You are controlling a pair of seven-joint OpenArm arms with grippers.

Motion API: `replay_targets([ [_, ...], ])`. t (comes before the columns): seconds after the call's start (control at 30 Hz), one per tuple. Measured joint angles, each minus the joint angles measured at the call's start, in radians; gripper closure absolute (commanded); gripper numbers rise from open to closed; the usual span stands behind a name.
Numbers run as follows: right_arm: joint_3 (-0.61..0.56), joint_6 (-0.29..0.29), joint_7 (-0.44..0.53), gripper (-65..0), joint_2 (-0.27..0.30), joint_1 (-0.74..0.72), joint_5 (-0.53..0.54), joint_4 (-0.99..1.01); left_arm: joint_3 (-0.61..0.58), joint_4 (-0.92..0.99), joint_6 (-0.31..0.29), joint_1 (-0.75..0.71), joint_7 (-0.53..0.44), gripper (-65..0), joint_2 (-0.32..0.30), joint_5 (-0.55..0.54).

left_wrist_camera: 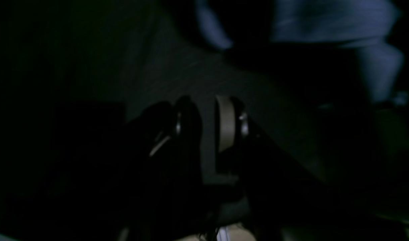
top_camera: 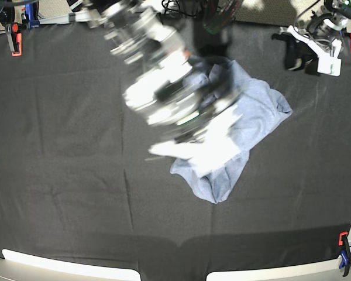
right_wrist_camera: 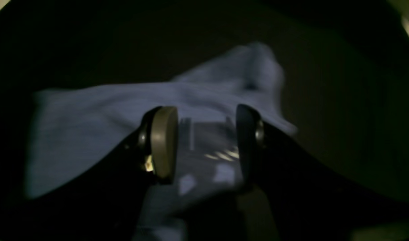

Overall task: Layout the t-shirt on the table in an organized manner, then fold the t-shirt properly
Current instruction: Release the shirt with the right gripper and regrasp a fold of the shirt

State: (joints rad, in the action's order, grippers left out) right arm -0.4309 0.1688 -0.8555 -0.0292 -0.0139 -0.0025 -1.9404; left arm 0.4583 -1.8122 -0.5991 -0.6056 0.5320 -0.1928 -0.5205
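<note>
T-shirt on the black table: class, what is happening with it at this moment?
A two-armed robot is working on a blue-grey t-shirt that lies crumpled in a heap on the table, not yet spread out or folded. The right gripper hangs over the cloth with its jaws open and nothing pinched between them. The left gripper is off to the side above the bare table, jaws slightly apart and empty. The arm over the shirt is blurred in the base view.
</note>
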Motion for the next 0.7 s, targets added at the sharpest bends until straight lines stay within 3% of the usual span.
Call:
replay_targets([
  [0.1, 0.137, 0.018, 0.029, -27.5, 0.029, -0.011, 0.141, 0.016, 0.0, 0.0, -0.003, 0.028, 0.019, -13.1, 0.001, -0.026],
  [0.2, 0.205, 0.099, 0.027, -27.4, 0.035, -0.061, 0.235, 0.112, 0.0, 0.0, -0.002, 0.032, 0.042, -13.2, -0.002, -0.022],
  [0.23, 0.207, 0.155, 0.026, -27.4, 0.036, -0.087, 0.248, 0.158, 0.0, 0.0, -0.002, 0.032, 0.042, -13.1, -0.002, -0.022],
  [0.3, 0.18, 0.33, 0.018, -27.4, 0.038, -0.15, 0.251, 0.249, 0.0, 0.0, -0.002, 0.032, 0.042, -13.2, -0.002, -0.022],
  [0.37, 0.115, 0.441, 0.017, -27.4, 0.045, -0.224, 0.258, 0.319, 0.0, 0.0, -0.002, 0.032, 0.042, -13.2, -0.002, -0.022],
  [0.4, 0.076, 0.468, 0.018, -27.3, 0.049, -0.261, 0.262, 0.342, 0.0, 0.0, -0.001, 0.031, 0.042, -13.2, -0.002, -0.022],
  [0.7, -0.222, 0.491, 0.009, -27.4, 0.066, -0.506, 0.217, 0.544, 0.0, 0.0, -0.001, 0.03, 0.042, -13.1, 0.0, 0.0],
])
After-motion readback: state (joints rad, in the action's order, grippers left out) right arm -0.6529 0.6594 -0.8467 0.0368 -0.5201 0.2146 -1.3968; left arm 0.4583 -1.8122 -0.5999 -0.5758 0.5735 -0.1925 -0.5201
